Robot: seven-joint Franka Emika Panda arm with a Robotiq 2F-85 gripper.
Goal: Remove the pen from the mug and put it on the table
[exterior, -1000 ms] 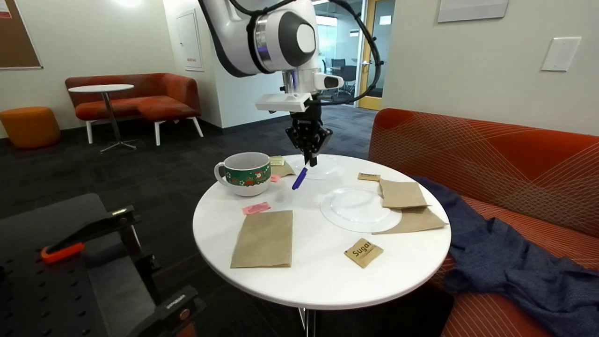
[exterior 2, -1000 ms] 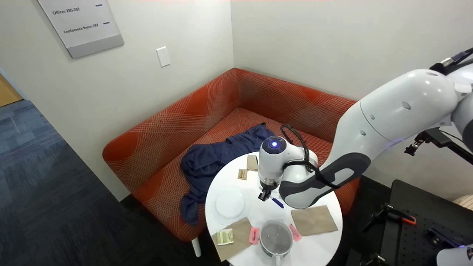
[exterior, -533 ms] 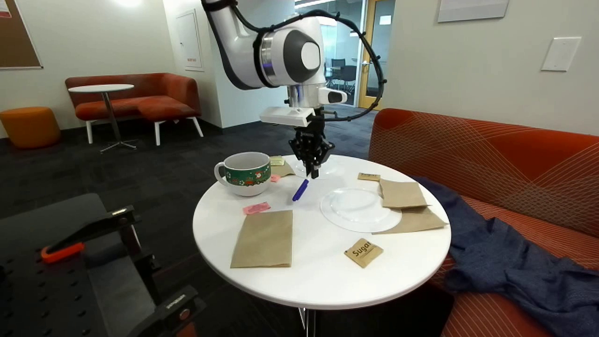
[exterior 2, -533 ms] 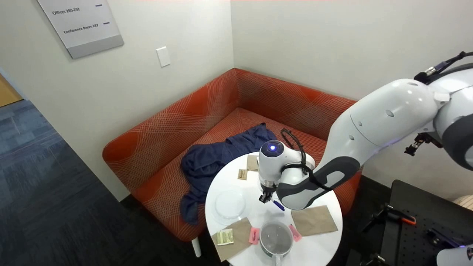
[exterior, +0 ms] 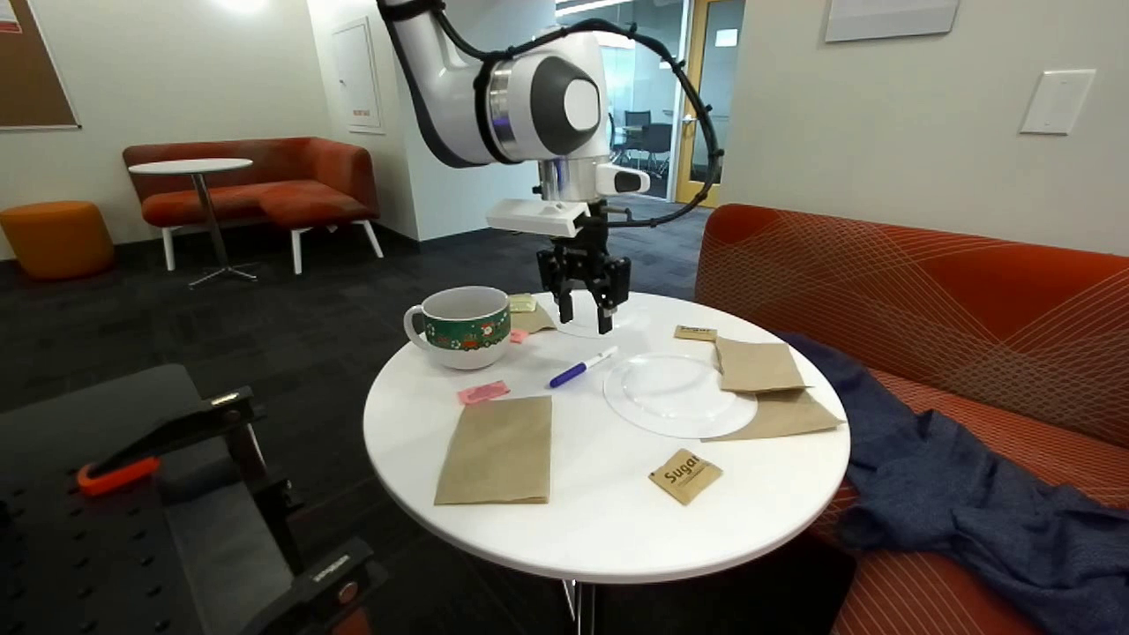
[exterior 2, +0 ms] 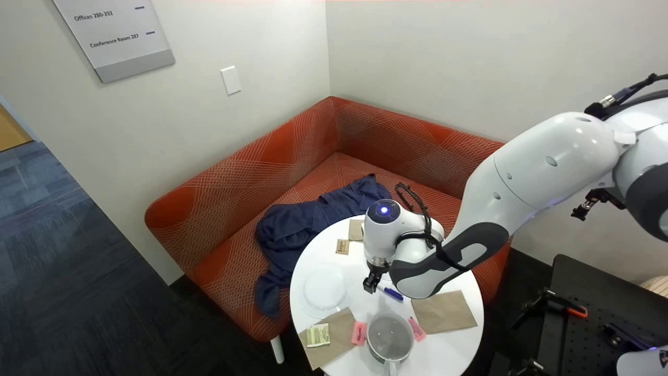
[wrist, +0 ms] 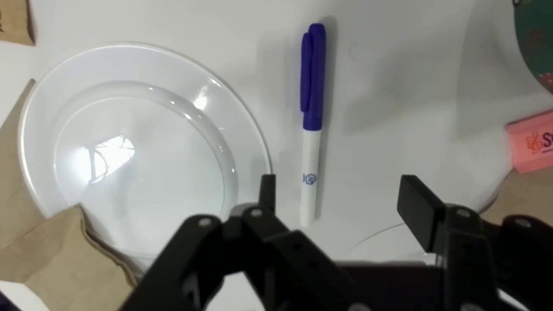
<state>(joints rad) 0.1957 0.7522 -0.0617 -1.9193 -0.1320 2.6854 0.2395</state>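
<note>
The pen [wrist: 314, 77], with a blue cap and white barrel, lies flat on the white table [exterior: 609, 503]. Its white end points toward my gripper in both exterior views. My gripper [exterior: 586, 321] is open just above the table; in the wrist view the pen's white end lies below the gap between its fingers [wrist: 421, 211], touched by neither as far as I can see. The mug [exterior: 467, 335], white with a green band, stands upright to the side, and nothing shows inside it [exterior 2: 390, 334]. Only its edge enters the wrist view.
A transparent plate [wrist: 142, 160] lies close beside the pen. Brown napkins [exterior: 496, 450], pink packets [exterior: 483, 392] and a sugar packet [exterior: 686, 476] are spread over the table. A red bench [exterior: 926, 326] borders it, with a dark blue cloth [exterior: 953, 494] on the seat.
The gripper came down with the pen tilted in its jaws, then opened and let it go. The pen now lies flat on the table. The mug has not moved.
</note>
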